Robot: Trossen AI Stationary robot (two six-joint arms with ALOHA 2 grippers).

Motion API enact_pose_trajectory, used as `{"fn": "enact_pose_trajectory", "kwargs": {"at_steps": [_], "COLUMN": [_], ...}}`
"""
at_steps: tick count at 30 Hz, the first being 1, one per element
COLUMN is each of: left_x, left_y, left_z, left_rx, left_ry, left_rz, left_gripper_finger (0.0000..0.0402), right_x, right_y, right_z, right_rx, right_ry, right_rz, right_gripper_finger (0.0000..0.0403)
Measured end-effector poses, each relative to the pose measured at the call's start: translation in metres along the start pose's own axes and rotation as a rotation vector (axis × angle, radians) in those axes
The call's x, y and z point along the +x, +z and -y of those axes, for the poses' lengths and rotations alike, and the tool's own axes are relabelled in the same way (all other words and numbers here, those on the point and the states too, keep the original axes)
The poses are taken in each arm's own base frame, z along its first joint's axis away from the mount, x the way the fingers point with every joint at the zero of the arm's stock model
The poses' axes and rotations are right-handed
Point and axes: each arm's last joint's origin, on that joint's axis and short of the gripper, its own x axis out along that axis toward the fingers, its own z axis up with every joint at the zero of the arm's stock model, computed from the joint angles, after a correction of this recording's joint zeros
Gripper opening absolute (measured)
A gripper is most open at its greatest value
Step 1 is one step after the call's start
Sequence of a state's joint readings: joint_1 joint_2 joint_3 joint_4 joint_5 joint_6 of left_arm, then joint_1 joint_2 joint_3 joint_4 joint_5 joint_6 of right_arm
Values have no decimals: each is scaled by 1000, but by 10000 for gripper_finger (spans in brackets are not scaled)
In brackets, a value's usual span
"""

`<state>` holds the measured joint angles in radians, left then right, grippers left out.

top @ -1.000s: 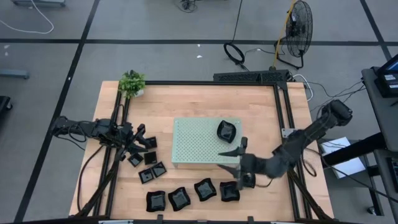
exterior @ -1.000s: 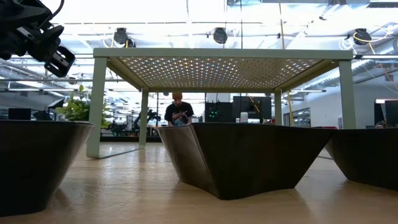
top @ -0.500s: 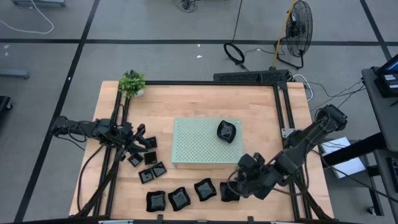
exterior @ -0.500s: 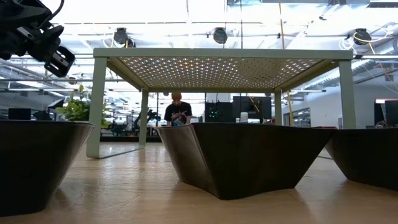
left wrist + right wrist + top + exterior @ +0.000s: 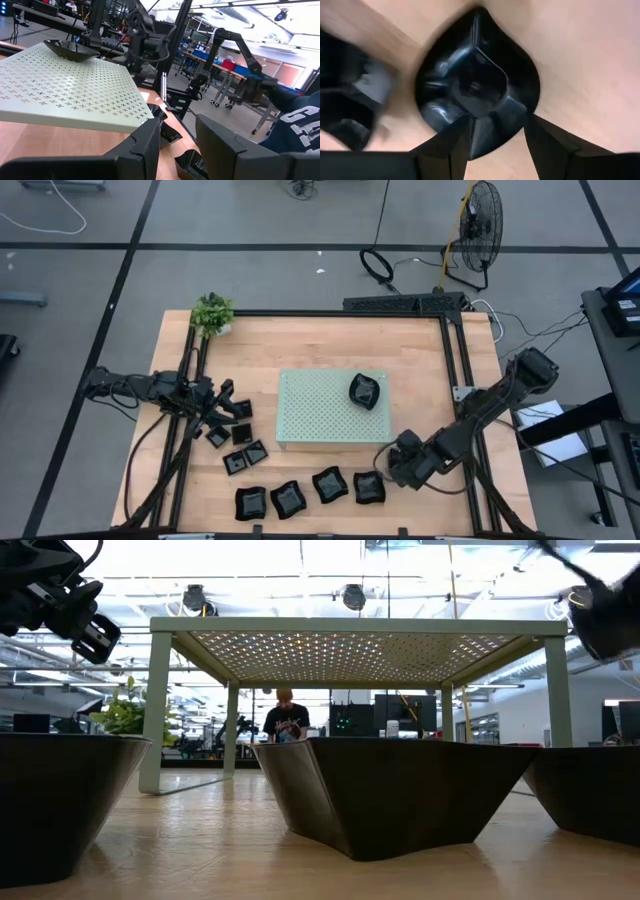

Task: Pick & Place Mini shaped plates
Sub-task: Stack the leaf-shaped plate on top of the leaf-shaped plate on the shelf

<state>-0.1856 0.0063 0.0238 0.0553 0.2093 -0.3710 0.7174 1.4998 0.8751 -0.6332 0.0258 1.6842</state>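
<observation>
Black glossy plates: one sat on the green perforated board (image 5: pixel 333 409), many waited at its 7 o'clock; right gripper (image 5: pixel 392 469) hovered, jaws spread, over a leaf-shaped plate (image 5: pixel 369 488).

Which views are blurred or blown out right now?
Low view: the right arm is a motion smear at the top corner, the ceiling lights are blown out, and the near black plates sit in shade. Right wrist view: soft throughout, with glare on the glossy leaf-shaped plate. Left wrist view: the background arm is smeared. High view: evenly lit and sharp.
</observation>
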Motion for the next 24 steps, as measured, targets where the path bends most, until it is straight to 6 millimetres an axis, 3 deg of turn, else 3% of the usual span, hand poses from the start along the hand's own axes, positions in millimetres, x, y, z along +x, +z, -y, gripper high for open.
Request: {"fn": "enact_pose_trajectory", "kwargs": {"at_steps": [7,16,24], "left_x": [0,0,0], "left_y": [0,0,0], "left_z": [0,0,0], "left_rx": [0,0,0], "left_ry": [0,0,0], "left_rz": [0,0,0], "left_gripper_finger": [129,129,129], "right_x": [8,-5,-24], "right_y": [1,3,5], "right_z": [13,16,30], "right_rx": [45,55,139], "right_ry": [15,53,7], "right_rz": [-28,-3,1], "right_gripper_finger": [169,169,169]}}
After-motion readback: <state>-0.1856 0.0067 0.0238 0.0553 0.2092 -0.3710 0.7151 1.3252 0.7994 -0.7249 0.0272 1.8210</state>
